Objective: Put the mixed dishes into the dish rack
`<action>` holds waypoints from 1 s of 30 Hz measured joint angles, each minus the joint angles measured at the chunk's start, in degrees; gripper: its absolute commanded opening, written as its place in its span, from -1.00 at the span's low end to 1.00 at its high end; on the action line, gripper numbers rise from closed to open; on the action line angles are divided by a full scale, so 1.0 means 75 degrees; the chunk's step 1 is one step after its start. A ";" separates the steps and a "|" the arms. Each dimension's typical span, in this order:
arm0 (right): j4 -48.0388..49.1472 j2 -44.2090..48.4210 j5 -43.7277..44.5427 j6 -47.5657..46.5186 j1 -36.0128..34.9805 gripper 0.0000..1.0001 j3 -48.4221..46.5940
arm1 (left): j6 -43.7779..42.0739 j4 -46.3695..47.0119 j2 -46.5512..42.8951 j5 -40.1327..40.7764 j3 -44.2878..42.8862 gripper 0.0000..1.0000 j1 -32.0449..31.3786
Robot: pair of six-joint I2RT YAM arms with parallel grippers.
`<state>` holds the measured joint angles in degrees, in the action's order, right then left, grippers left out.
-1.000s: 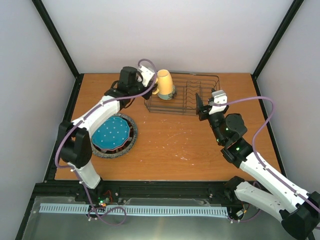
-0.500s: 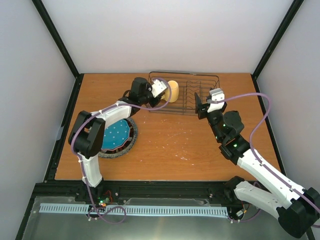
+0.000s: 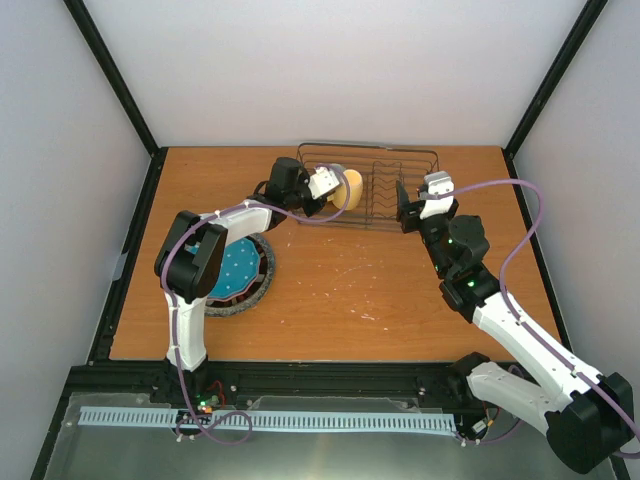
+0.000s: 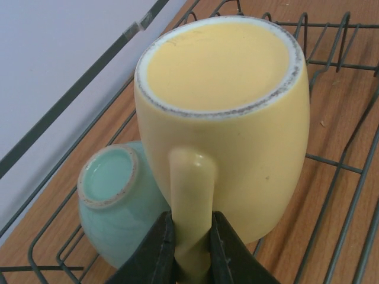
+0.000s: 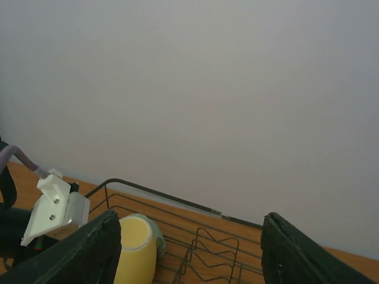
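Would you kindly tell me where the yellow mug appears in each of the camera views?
Top external: yellow mug upper centre, at the left end of the dish rack.
Left wrist: yellow mug fills the centre, base toward the camera, handle pinched by the left fingers.
Right wrist: yellow mug at bottom left, inside the rack.
Shared landmark: the black wire dish rack.

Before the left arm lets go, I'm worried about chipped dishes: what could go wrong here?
The left jaws grip the yellow mug by its handle alone, and it is tilted, so it could roll on release. It is close beside the pale green bowl in the dish rack; the two might knock and chip. The right jaws stand open near the rack's right end; a nudge could shift it.
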<state>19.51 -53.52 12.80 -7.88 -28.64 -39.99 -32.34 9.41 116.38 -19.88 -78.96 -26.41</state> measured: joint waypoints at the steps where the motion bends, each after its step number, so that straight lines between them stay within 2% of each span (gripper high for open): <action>1: 0.0006 -0.0058 -0.0052 0.0026 0.0050 0.29 0.0000 | -0.0026 0.0003 0.0020 -0.0020 -0.0035 -0.99 0.0026; 12: 0.0073 -0.0682 -0.0632 0.0204 0.0283 0.29 -0.0020 | -0.0012 -0.0137 0.0055 -0.0490 -0.0166 -0.99 0.0172; 22: 0.0114 -0.0705 -0.0839 0.0318 0.0309 0.28 -0.0079 | 0.0154 -0.0338 0.0204 -0.1166 -0.0184 -0.99 0.0172; 30: 0.0099 -0.0641 -0.0851 0.0309 0.0318 0.28 -0.0108 | 0.0274 -0.0443 0.0758 -0.1460 -0.0787 -0.95 0.0172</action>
<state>20.25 -58.33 6.42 -5.56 -26.26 -40.80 -30.28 6.09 122.06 -30.83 -84.86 -25.12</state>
